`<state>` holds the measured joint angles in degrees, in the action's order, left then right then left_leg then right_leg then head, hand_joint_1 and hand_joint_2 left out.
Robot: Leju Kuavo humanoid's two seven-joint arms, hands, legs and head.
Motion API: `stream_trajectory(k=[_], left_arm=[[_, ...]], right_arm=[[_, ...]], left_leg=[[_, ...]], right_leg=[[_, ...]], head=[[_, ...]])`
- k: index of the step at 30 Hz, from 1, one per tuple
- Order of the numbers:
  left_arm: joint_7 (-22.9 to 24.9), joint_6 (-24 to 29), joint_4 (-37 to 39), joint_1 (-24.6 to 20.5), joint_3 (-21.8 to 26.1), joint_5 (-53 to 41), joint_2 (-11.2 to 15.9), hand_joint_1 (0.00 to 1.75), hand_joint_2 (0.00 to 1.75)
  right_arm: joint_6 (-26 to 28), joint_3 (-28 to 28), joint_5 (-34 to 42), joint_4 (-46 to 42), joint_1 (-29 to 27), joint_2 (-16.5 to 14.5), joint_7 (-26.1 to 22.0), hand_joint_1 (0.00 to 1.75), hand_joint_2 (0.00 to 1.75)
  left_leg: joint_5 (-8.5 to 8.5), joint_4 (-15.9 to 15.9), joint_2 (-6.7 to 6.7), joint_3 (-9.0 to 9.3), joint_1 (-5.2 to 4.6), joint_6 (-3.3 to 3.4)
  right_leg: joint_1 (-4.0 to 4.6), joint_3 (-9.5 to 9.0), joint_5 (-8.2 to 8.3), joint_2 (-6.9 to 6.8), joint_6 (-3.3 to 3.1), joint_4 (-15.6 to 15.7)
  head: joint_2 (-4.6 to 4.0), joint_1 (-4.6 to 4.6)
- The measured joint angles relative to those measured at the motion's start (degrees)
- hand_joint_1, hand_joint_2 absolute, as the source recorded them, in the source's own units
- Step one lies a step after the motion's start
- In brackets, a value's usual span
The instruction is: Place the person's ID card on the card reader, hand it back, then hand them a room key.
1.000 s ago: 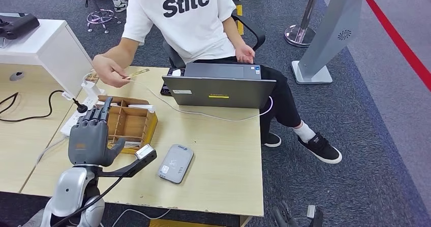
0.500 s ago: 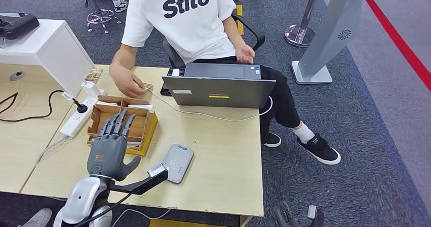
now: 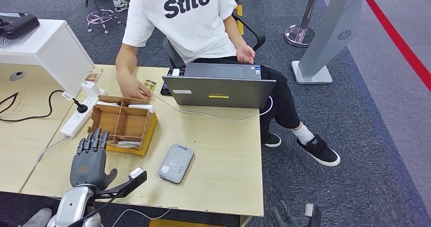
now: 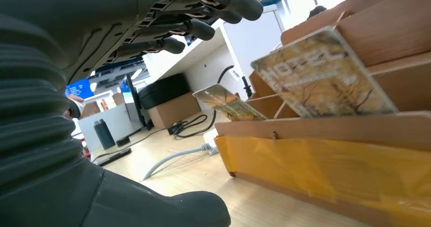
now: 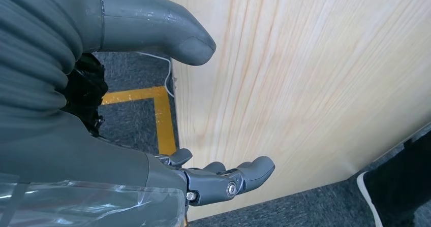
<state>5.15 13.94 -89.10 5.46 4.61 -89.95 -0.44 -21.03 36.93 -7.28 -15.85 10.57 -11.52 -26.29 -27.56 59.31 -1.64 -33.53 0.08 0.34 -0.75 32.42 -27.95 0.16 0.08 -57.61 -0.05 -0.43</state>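
Hotel key card [image 3: 149, 83] on the table [image 3: 223, 151] at the person's fingers [image 3: 133, 90], at the far side of the wooden box [image 3: 124, 124], beside the laptop [image 3: 219, 90]. Card reader [image 3: 176, 163] flat on the table, just right of the box. Hotel key cards [image 4: 321, 74] upright in the box slots. Left hand [image 3: 90, 157] raised at the box's near corner, fingers straight, spread, holding nothing. Right hand [image 5: 101, 115] low beside the table edge, fingers loosely curled, nothing grasped.

Grey laptop [image 3: 219, 91] and white power strip [image 3: 77, 118] on the wooden table [image 3: 223, 156].
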Motion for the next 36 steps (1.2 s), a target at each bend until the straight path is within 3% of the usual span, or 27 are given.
stream_trajectory(k=[10, 16, 36], left_arm=[[3.7, 3.6, 2.9, -3.2, -1.6, -0.1, 3.7, 0.00, 1.75], [2.8, 3.4, 4.5, -4.6, -2.3, 0.4, 5.1, 0.00, 1.75], [-0.8, 3.6, 8.8, -6.6, -5.5, -0.1, 4.3, 0.00, 1.75]], right_arm=[[0.1, -0.8, -1.1, 0.0, 0.3, -0.6, 0.6, 0.00, 1.75], [0.2, -1.5, -1.2, 0.0, 0.5, -0.9, 0.8, 0.00, 1.75], [0.3, -2.9, -1.7, 0.0, 0.7, -1.4, 0.8, 0.00, 1.75]], left_leg=[[0.00, 0.0, 0.00, 0.01, 0.00, 0.00], [0.00, 0.0, 0.00, 0.00, 0.00, 0.00], [0.00, 0.0, 0.06, -0.01, 0.00, 0.00]], right_leg=[[0.00, 0.00, 0.01, -0.01, 0.00, 0.0], [0.00, 0.01, 0.01, 0.00, 0.00, 0.0], [-0.01, 0.04, 0.01, 0.05, 0.01, 0.0]], head=[[-0.01, -0.01], [0.00, -0.01], [0.00, 0.04]])
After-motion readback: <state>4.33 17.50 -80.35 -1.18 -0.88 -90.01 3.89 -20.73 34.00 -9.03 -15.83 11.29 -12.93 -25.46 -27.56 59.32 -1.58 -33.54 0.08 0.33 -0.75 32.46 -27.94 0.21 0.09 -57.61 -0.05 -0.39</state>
